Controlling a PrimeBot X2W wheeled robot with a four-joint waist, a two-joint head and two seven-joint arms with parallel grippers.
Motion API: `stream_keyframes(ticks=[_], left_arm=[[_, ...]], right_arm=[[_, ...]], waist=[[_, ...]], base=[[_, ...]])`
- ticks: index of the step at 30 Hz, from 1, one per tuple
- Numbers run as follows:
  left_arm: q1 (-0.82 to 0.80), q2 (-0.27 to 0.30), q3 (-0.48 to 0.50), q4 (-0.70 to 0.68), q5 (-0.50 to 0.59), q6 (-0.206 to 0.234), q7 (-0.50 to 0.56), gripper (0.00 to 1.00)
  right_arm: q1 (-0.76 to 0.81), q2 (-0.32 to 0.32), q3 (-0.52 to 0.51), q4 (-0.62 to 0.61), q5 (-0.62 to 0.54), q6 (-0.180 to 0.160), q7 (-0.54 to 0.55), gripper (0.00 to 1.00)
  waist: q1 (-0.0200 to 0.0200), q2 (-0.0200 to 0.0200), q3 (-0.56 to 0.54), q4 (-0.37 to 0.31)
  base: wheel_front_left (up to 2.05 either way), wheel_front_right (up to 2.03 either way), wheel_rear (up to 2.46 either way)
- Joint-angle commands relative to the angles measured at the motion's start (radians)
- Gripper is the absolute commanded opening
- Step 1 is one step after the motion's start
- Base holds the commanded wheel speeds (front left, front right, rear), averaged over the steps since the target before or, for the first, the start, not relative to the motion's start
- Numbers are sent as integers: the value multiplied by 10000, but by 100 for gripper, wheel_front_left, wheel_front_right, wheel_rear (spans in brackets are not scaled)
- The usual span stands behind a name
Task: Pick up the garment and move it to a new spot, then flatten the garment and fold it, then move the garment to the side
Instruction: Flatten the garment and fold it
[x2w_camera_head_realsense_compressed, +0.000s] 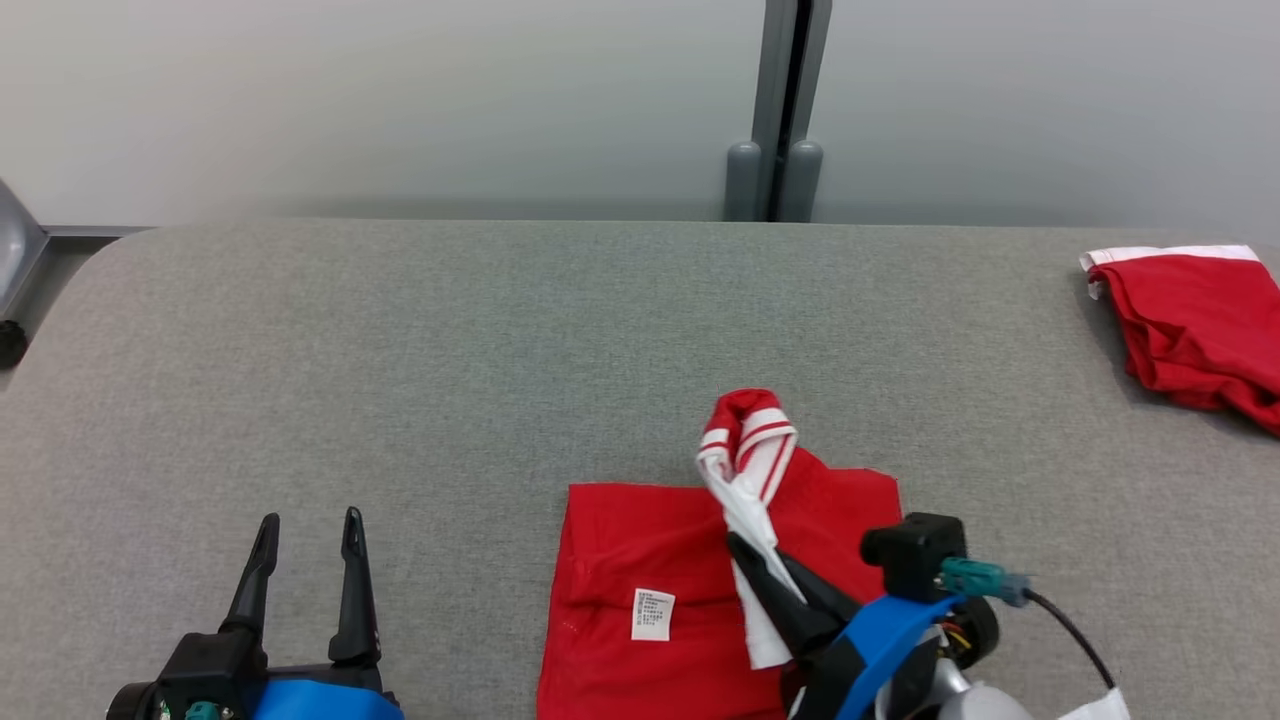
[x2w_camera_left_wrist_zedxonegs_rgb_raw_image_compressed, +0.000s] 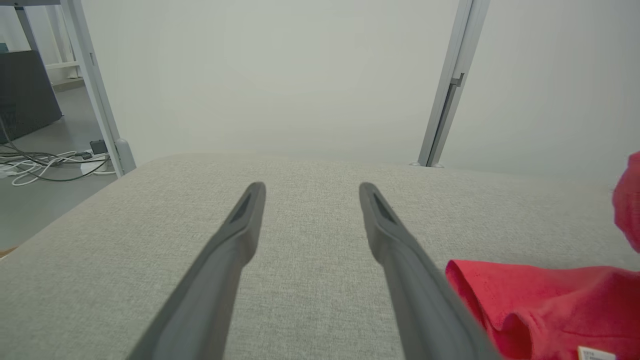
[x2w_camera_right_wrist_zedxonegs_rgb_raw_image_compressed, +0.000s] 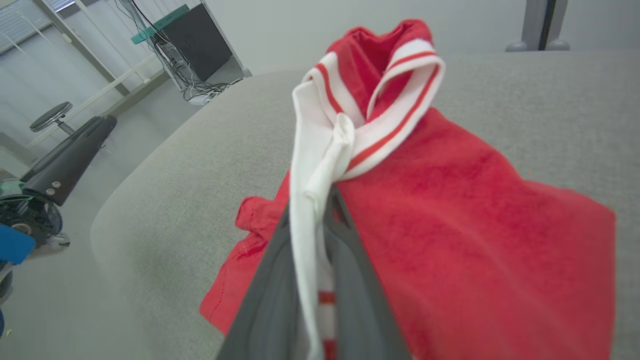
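Note:
The garment (x2w_camera_head_realsense_compressed: 620, 560) is red with a white, red-striped collar and a white label, and it lies near the front edge of the grey padded table (x2w_camera_head_realsense_compressed: 400, 350). My right gripper (x2w_camera_head_realsense_compressed: 748, 552) is shut on the white collar band, which stands pulled up above the cloth. In the right wrist view the collar (x2w_camera_right_wrist_zedxonegs_rgb_raw_image_compressed: 345, 115) rises from between the dark fingers (x2w_camera_right_wrist_zedxonegs_rgb_raw_image_compressed: 350, 280), and the red body (x2w_camera_right_wrist_zedxonegs_rgb_raw_image_compressed: 475, 225) hangs down to the right. My left gripper (x2w_camera_head_realsense_compressed: 310, 520) stands open over bare table, left of the garment (x2w_camera_left_wrist_zedxonegs_rgb_raw_image_compressed: 550, 300), with nothing between its fingers (x2w_camera_left_wrist_zedxonegs_rgb_raw_image_compressed: 235, 235).
A second red garment with a white edge (x2w_camera_head_realsense_compressed: 1200, 320) lies at the table's far right. A grey post (x2w_camera_head_realsense_compressed: 790, 110) stands behind the back edge against the pale wall. Cables and a dark cabinet (x2w_camera_right_wrist_zedxonegs_rgb_raw_image_compressed: 195, 40) are on the floor beyond the table's left end.

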Motion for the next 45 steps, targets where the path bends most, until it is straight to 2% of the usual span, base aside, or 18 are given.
stream_keyframes(ticks=[1, 7, 17, 18, 19, 20, 21, 27, 33, 39, 40, 45], left_arm=[[-200, -8, 8, 45, -44, -36, -42, 100], [-305, -6, -97, 143, -67, -87, -44, 100], [-365, -8, -296, 255, -168, -34, -42, 100], [-369, -8, -305, 263, -165, -24, -42, 100], [-376, -8, -314, 272, -169, -20, -42, 100], [-381, -6, -308, 286, -169, -22, -42, 100], [-390, -6, -303, 298, -172, -26, -44, 100], [-441, -7, -217, 344, -144, -69, -42, 100], [-395, -5, -130, 336, -25, -109, -42, 100], [-300, -7, -22, 295, 72, -154, -42, 100], [-300, -7, -22, 295, 72, -154, -42, 100], [-245, -7, 32, 284, 152, -163, -42, 100]], right_arm=[[-251, 82, 200, 206, 76, 4, -141, 0], [-996, 212, 1055, 1168, 254, 4, -620, 0], [-1938, 218, 2368, 2596, 1508, 6, -1580, 0], [-2021, 219, 2501, 2793, 1574, 6, -1637, 5], [-2133, 217, 2635, 3005, 1540, 4, -1654, 35], [-2216, 219, 2720, 3166, 1539, 4, -1725, 89], [-2298, 219, 2794, 3320, 1578, 4, -1800, 100], [-2740, 214, 2664, 3893, 1392, 4, -2664, 100], [-2927, -22, 1361, 4430, 244, 4, -3588, 100], [-2322, -525, -273, 3865, -699, 4, -3969, 100], [-2322, -525, -273, 3865, -699, 4, -3969, 100], [-1577, -740, -1502, 2885, -1373, 4, -4032, 100]], waist=[[0, 0, 18, 82], [0, 0, 48, 370], [0, 0, 79, 741], [0, 0, 79, 755], [0, 0, 86, 765], [0, 0, 86, 767], [0, 0, 93, 763], [0, 0, 95, 571], [0, 0, -36, 200], [0, 0, -205, -234], [0, 0, -205, -234], [0, 0, -334, -586]], base=[[0, 0, 0], [0, 0, 0], [0, 0, 0], [0, 0, 0], [0, 0, 0], [0, 0, 0], [0, 0, 0], [0, 0, 0], [0, 0, 0], [0, 0, 0], [0, 0, 0], [0, 0, 0]])
